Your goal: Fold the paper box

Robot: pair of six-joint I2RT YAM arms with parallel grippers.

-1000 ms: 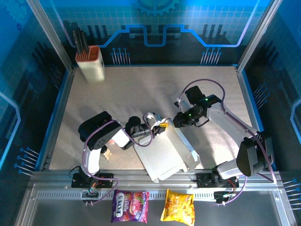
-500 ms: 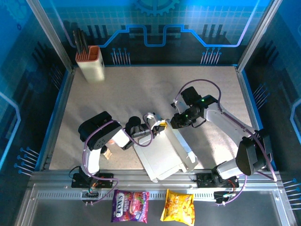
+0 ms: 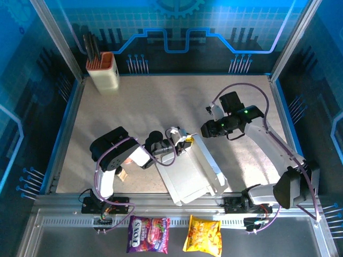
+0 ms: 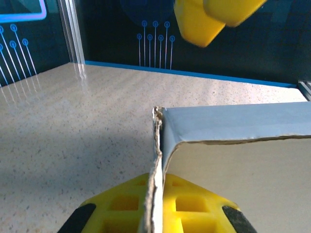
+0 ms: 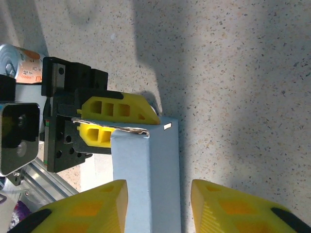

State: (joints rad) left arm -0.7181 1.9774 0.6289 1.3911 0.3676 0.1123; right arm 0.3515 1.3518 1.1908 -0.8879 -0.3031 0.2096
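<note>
Logging item one, the paper box (image 3: 187,174): location? asks the clerk.
Checker: White-grey cardboard, lying on the bench (image 3: 155,107) near its front edge, between the two arm bases. Main panel flat. A long flap along its right side is turned up at a crease.
Clerk: Item two, left claw (image 3: 181,143)?
Checker: Clamped on the box's far corner. The right wrist view shows the ragged cardboard edge pinched between its two yellow fingers (image 5: 119,109).
Clerk: Item three, right claw (image 3: 206,130)?
Checker: Spread apart, hovering just beyond that same far corner and pointing toward the left claw. In its own wrist view the upturned flap runs between its fingers (image 5: 233,211). Whether either one touches the card, I cannot tell.
Clerk: Sundries?
Checker: One cream holder (image 3: 103,70) with an orange top, upright at the far left corner of the bench, well apart from the box. One purple snack bag (image 3: 148,234) and one yellow snack bag (image 3: 203,234), side by side on the metal ledge (image 3: 64,233) in front of the arm bases.
</note>
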